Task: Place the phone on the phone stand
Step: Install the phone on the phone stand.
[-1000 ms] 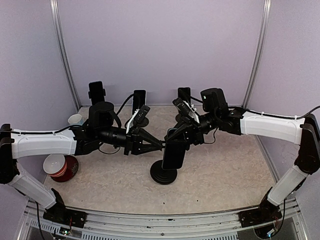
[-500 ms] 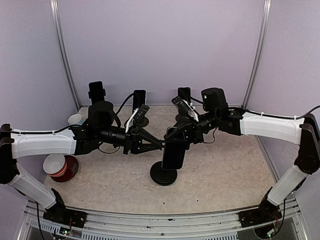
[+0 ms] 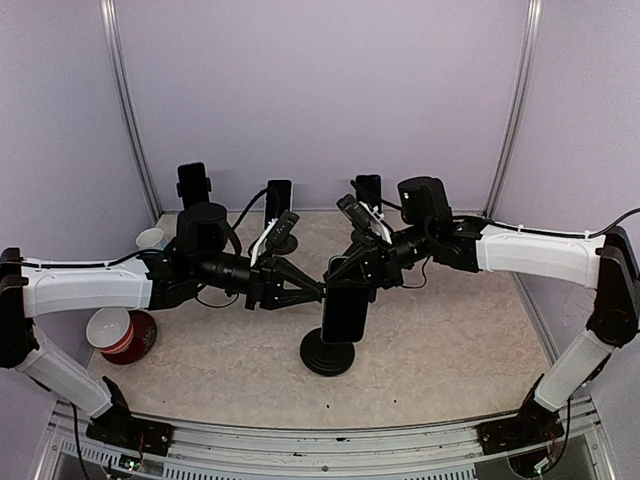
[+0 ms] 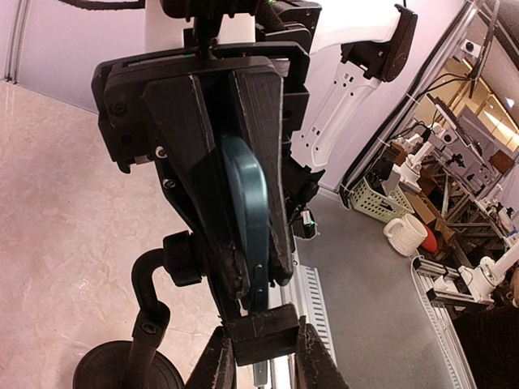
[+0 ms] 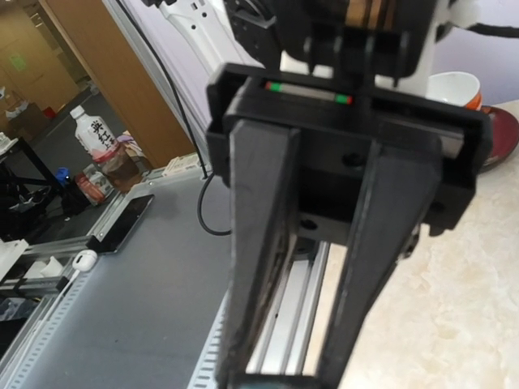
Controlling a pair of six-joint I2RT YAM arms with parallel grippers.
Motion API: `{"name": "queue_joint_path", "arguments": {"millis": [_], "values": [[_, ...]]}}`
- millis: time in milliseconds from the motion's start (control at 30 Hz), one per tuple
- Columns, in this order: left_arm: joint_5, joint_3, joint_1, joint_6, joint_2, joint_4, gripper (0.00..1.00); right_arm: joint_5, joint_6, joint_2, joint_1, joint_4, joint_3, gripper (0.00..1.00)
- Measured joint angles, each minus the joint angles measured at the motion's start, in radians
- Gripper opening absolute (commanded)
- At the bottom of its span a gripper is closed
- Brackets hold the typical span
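Mid-table, the phone (image 3: 345,312) hangs upright just above the round base of the phone stand (image 3: 327,354), hiding most of its neck. The left tool (image 3: 318,292) reaches in from the left and is clamped on the black holder of the phone stand. The right tool (image 3: 345,272), coming from the far right, has its jaws drawn together at the phone's top; the teal rim is pinched between them. I cannot see if the phone sits in the cradle. Letting go early could drop it onto the table (image 3: 450,350). A sideways shove could tip the stand, and the crowded tools might knock together.
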Motion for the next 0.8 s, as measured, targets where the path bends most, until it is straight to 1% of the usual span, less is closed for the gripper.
{"name": "queue_joint_path", "arguments": {"millis": [500,667,800], "values": [[0.005,0.0,0.0,0.006,0.0,0.0,0.01,0.025,0.026,0.01,0.023,-0.017,0.033,0.0],[0.007,0.0,0.001,0.013,0.0,-0.001,0.12,0.026,0.031,0.014,0.025,-0.025,0.042,0.0],[0.008,0.0,0.003,0.018,0.0,-0.002,0.28,0.026,0.032,0.016,0.025,-0.026,0.043,0.0]]}}
